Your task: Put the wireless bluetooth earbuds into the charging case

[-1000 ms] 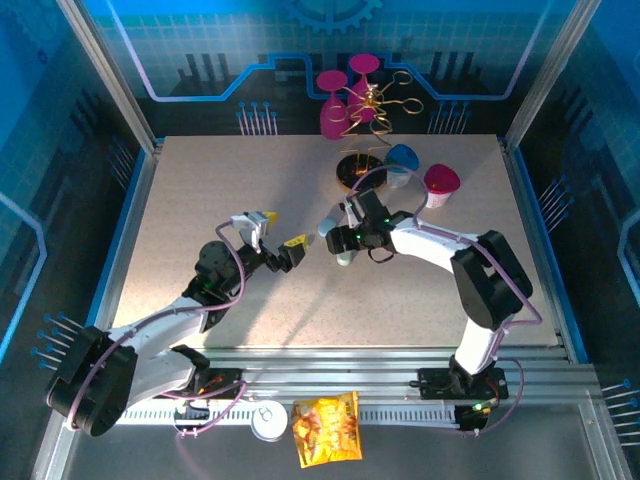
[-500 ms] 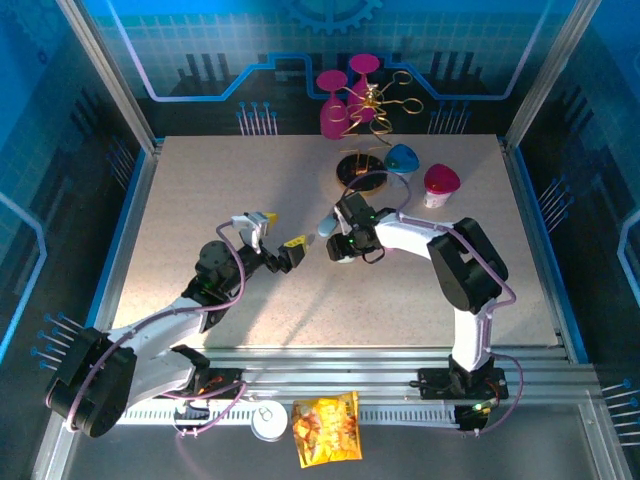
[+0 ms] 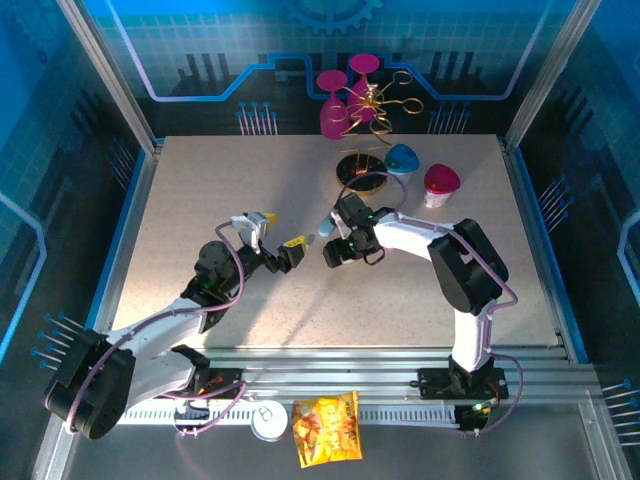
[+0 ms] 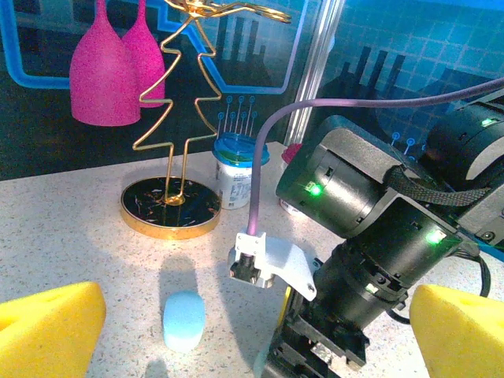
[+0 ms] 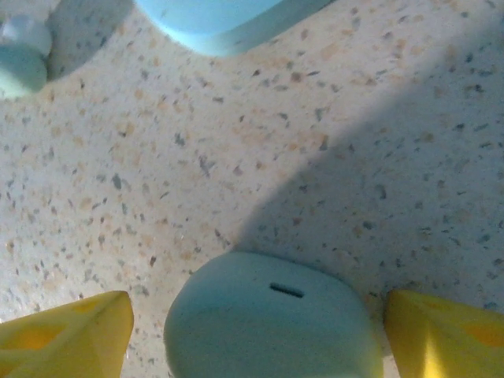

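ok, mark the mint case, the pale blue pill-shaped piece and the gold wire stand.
mint case (image 5: 272,327): right wrist view, middle of its top face.
pale blue pill-shaped piece (image 4: 183,320): left wrist view, middle of its top.
gold wire stand (image 4: 153,209): left wrist view, its round dark base.

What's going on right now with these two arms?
The right tool hangs open over a pale green pill-shaped case lying on the table, with one finger on each side, not gripping it. A pale blue piece lies just beyond it, and a small pale bud lies near that. The left tool is open and empty, pointed at them. No bud looks seated in a case yet.
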